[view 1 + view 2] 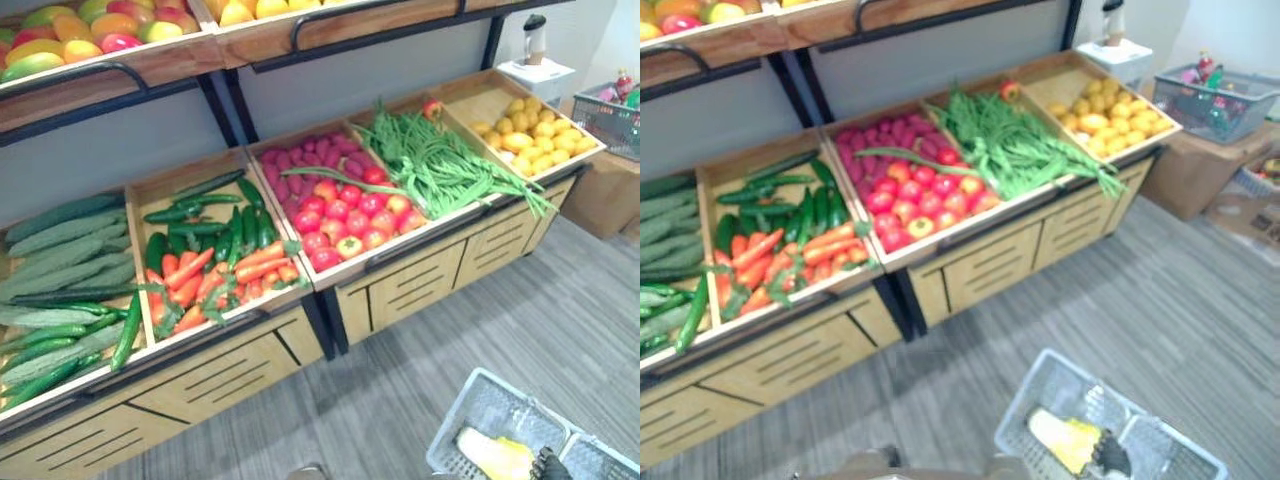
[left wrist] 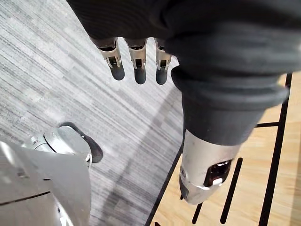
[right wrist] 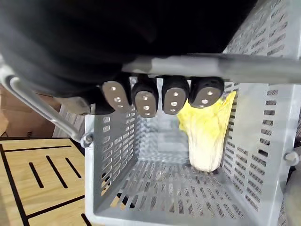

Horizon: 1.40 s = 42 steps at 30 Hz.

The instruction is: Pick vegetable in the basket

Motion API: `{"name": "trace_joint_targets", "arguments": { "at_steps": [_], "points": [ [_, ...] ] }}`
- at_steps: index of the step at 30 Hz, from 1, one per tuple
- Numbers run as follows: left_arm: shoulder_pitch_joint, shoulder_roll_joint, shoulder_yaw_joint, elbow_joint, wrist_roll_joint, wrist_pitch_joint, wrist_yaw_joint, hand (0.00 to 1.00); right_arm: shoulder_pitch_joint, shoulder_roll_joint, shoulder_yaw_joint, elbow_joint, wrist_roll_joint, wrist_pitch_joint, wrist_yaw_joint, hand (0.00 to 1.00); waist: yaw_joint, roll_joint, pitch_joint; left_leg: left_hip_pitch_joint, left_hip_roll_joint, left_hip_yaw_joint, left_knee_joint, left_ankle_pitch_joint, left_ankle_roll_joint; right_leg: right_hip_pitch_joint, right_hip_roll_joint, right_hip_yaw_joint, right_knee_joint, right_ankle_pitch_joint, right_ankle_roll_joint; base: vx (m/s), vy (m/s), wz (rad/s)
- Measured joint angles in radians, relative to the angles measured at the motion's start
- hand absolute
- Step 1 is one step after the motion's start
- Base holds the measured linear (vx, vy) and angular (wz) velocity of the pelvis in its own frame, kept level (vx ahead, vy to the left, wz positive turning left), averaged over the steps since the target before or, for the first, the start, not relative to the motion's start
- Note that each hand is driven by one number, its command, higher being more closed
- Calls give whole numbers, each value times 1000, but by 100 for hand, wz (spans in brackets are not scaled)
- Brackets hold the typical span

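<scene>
as the right hand curls tight round the handle, the grey basket hangs under it w/ a yellow-white cabbage lying inside. left hand hangs over the floor, fingers straight & apart, holding nothing. beyond: wooden stand w/ carrots, tomatoes, green beans.

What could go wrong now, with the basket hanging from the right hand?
1. The right hand hooks the basket by its thin handle; it might slip or swing.
2. The cabbage leans against one wall, so the basket may tilt.
3. The open left hand hangs close to the wooden stand and could bump it.
</scene>
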Motion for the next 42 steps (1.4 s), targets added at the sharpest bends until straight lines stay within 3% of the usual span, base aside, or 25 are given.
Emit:
{"name": "trace_joint_targets", "arguments": {
  "at_steps": [1,2,6,7,9,14,16,18,23,24,26,28,29,34,37,38,39,42],
  "points": [
    [3,-5,0,-1,0,0,0,0,8,4,9,-19,-5,0,-1,100,3,8,4,9,6,-1,-16,1,6,-1,3,10,16,-13,10,143,342,-66],
    [18,-16,3,-13,1,0,2,0,22,15,31,-40,-8,-2,-7,100,12,0,11,22,-3,6,7,0,-24,0,-9,57,58,-42,37,122,284,-52],
    [20,-24,-1,-50,13,-6,2,0,34,66,46,-82,-9,-7,-12,100,13,-21,-2,-1,-31,50,86,-93,-11,9,-30,127,-15,-35,48,170,221,-33],
    [20,-24,-1,-50,17,-6,2,0,35,73,46,-87,-9,-7,-12,100,13,-34,-10,-8,-31,56,103,-106,-10,10,-29,138,-29,-25,57,184,131,-24],
    [20,-23,-5,-47,20,-5,2,0,35,77,45,-87,-11,-8,-16,100,14,-29,-16,-34,-25,66,171,-148,-6,19,-30,159,-79,5,95,198,110,-30],
    [8,-17,-65,-25,20,-5,1,0,7,63,44,-84,-34,-8,-15,100,37,-19,-27,-36,-32,68,176,-165,5,-16,-23,270,-155,106,110,167,98,-68],
    [-1,4,-145,-26,49,-5,1,0,-19,44,45,-42,-49,-8,-15,100,43,-16,-36,7,-31,87,115,-165,6,-56,-6,323,-139,163,108,110,86,-83],
    [-15,35,-237,-29,103,-6,0,0,-23,27,45,-19,-49,-7,-15,100,39,-13,-44,38,-39,89,78,-165,6,-82,-1,326,-89,182,100,74,84,-40],
    [-40,85,-402,-99,200,-22,-2,0,-42,21,48,-12,-45,-12,-18,100,20,-12,-39,106,-56,89,4,-153,24,-198,-8,278,153,215,81,32,48,-7],
    [-40,89,-426,-112,207,-24,1,0,-55,21,67,-12,-45,-11,-22,100,17,-1,-32,126,-47,97,-24,-148,29,-206,-20,223,160,184,61,7,-17,-11],
    [-47,102,-440,-142,209,-29,16,0,-78,25,119,-16,-48,-11,-21,100,30,-13,-21,134,-32,121,-35,-141,20,-221,-30,120,115,164,45,-6,-89,-27],
    [-44,106,-474,-192,213,-37,27,0,-84,30,155,-21,-50,-17,-23,100,42,-46,-12,122,-39,117,-35,-128,-3,-222,-33,72,9,221,60,8,-226,-6],
    [-44,102,-493,-207,221,-46,29,0,-84,32,154,-21,-50,-19,-29,100,42,-58,-12,114,-39,107,-39,-123,-13,-210,-37,60,-8,184,71,33,-245,19],
    [11,11,-608,-388,277,-63,31,0,-48,11,142,-70,-47,-19,-51,100,42,22,2,113,19,51,-108,-57,-70,-158,22,-43,-85,151,49,1,-227,30],
    [65,11,-661,-591,293,-84,30,0,-16,29,143,-108,-44,-19,-61,100,43,33,-5,112,48,31,-130,-27,-84,-148,46,-79,-90,139,30,-19,-135,29],
    [77,12,-667,-652,297,-102,33,0,-8,31,144,-117,-44,-19,-62,100,43,24,1,113,53,31,-138,-20,-83,-142,51,-87,-95,139,30,-31,-76,14],
    [82,14,-669,-699,314,-109,42,0,1,33,144,-125,-43,-19,-62,100,44,39,-9,115,56,31,-143,-17,-86,-138,53,-90,-100,139,29,-35,-56,9],
    [101,23,-661,-865,366,-143,99,0,23,40,146,-137,-38,-34,-64,100,45,28,-10,114,58,43,-143,-18,-87,-137,54,-84,-118,143,34,-10,3,-6]
  ]
}}
